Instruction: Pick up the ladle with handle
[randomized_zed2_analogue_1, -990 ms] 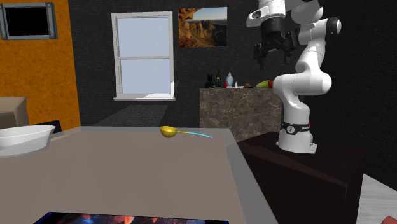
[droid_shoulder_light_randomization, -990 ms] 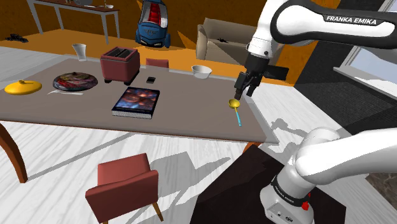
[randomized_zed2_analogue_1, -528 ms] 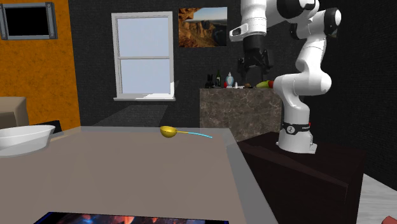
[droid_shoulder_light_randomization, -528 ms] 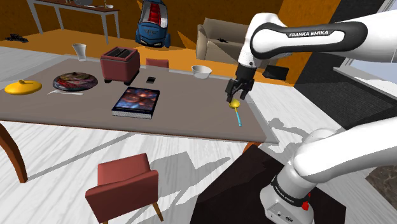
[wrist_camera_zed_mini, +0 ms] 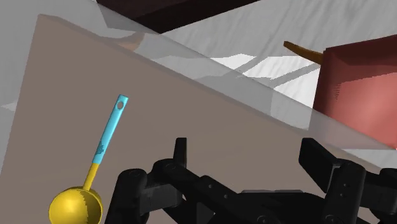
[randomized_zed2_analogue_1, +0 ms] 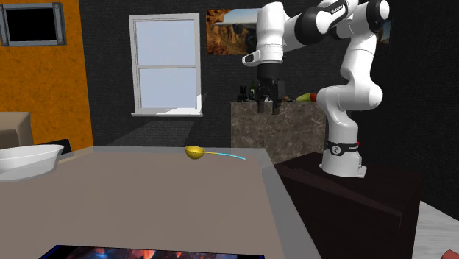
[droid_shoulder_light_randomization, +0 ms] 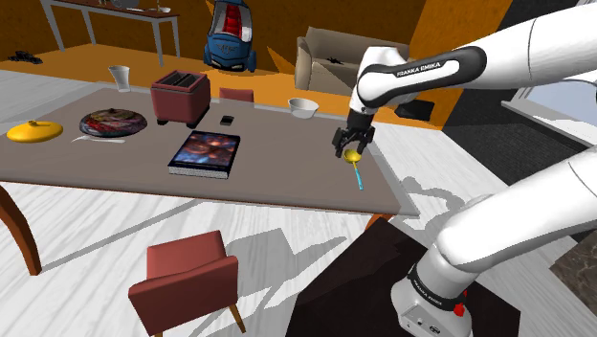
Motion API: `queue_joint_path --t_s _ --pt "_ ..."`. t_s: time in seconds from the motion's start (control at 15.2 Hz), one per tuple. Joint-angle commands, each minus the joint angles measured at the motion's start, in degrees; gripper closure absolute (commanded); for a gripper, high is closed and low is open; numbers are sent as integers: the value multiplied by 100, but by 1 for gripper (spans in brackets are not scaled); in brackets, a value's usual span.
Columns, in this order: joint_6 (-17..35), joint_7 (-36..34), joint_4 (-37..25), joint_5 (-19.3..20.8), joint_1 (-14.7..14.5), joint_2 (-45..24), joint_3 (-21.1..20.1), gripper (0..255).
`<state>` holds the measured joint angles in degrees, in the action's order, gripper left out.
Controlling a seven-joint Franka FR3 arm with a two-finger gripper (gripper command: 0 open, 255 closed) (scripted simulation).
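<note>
The ladle (droid_shoulder_light_randomization: pixel 356 168) lies flat near the table's (droid_shoulder_light_randomization: pixel 287 174) right end in the shoulder view. It has a yellow bowl and a thin light-blue handle that points toward the table's near edge. My black gripper (droid_shoulder_light_randomization: pixel 349 144) hangs open well above the table, off to the side of the ladle's bowl, holding nothing. In the second exterior view the gripper (randomized_zed2_analogue_1: pixel 266 105) is well above the ladle (randomized_zed2_analogue_1: pixel 210 153) and to its right. In the wrist view the ladle (wrist_camera_zed_mini: pixel 95 167) lies beside the left finger, outside the open gripper (wrist_camera_zed_mini: pixel 248 159), on the table (wrist_camera_zed_mini: pixel 191 102).
On the table stand a book (droid_shoulder_light_randomization: pixel 205 153), a dark red toaster-like box (droid_shoulder_light_randomization: pixel 180 97), a white bowl (droid_shoulder_light_randomization: pixel 303 107), a patterned plate (droid_shoulder_light_randomization: pixel 112 123), a yellow lid (droid_shoulder_light_randomization: pixel 33 131) and a white cup (droid_shoulder_light_randomization: pixel 119 77). A red chair (droid_shoulder_light_randomization: pixel 187 282) stands at the near edge.
The arm has swung down and toward the shoulder view's left, bringing the gripper from high beside the ladle to lower and nearer, but still well above it and to the side of its bowl. The fingers stayed open; the ladle has not moved.
</note>
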<state>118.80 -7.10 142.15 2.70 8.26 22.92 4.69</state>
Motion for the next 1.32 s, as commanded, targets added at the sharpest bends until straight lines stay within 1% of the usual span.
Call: queue_joint_path --t_s 0.0,0.59,0.92,1.25 --pt "297 -75 -144 114 131 -418 81 0" --pt "1328 -540 -797 519 601 -2020 417 0" --pt "1738 -780 -1311 655 823 -2890 642 0" --pt "2037 -980 -1915 696 1042 -3739 868 0"
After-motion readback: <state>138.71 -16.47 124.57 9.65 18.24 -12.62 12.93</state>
